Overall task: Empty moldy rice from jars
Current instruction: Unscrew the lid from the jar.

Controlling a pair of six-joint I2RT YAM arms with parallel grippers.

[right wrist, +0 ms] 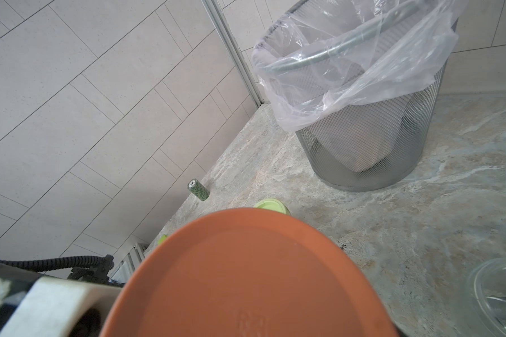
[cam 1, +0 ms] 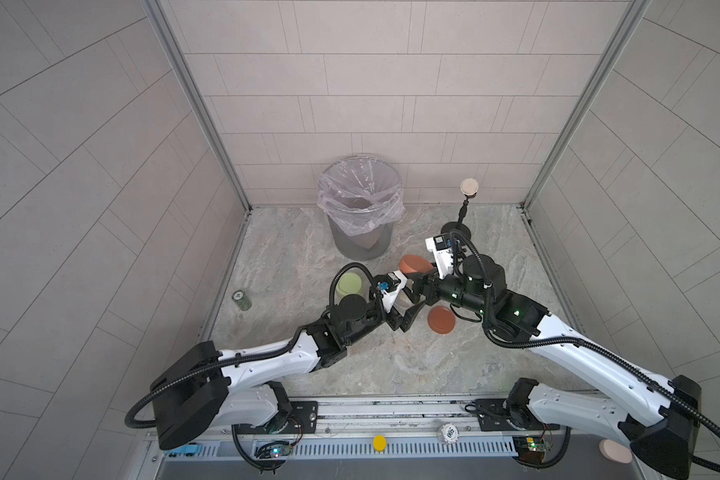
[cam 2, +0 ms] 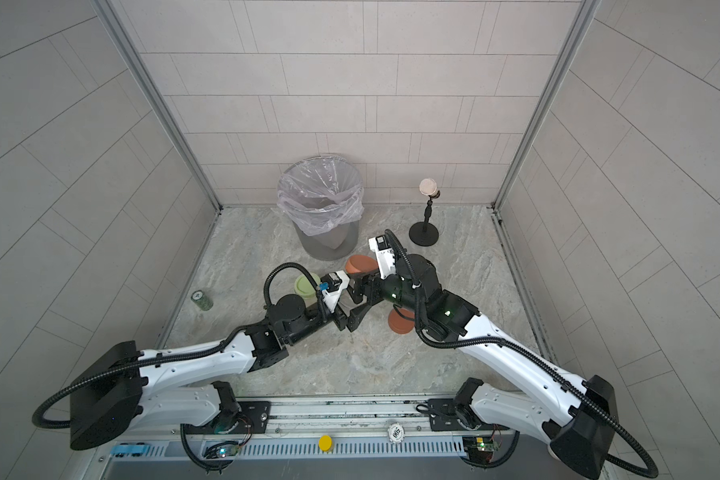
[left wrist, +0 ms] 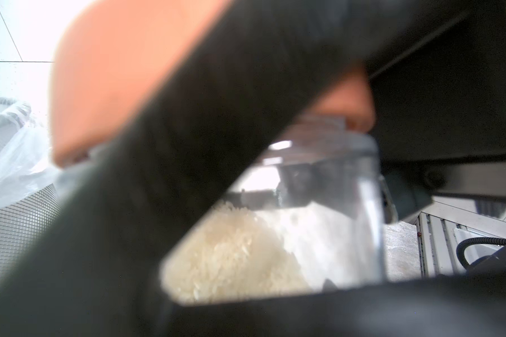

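Note:
A clear jar (left wrist: 333, 204) with moldy rice (left wrist: 231, 256) heaped in it is held off the table, mid-scene. My left gripper (cam 1: 406, 305) is shut on its glass body, one black finger (left wrist: 187, 146) crossing the left wrist view. Its rust-red lid (cam 1: 414, 264) sits on top, filling the lower part of the right wrist view (right wrist: 246, 277). My right gripper (cam 1: 421, 279) is shut on that lid; its fingertips are hidden under it. A green-lidded jar (cam 1: 348, 284) stands behind the left wrist. An empty lidless jar (right wrist: 497, 294) stands by the right gripper.
A grey mesh bin (cam 1: 358, 245) with a clear liner stands at the back, just beyond the held jar. A loose rust-red lid (cam 1: 441, 319) lies under the right arm. A small dark green can (cam 1: 241, 300) is at the left wall. A black stand (cam 1: 454, 229) rises back right.

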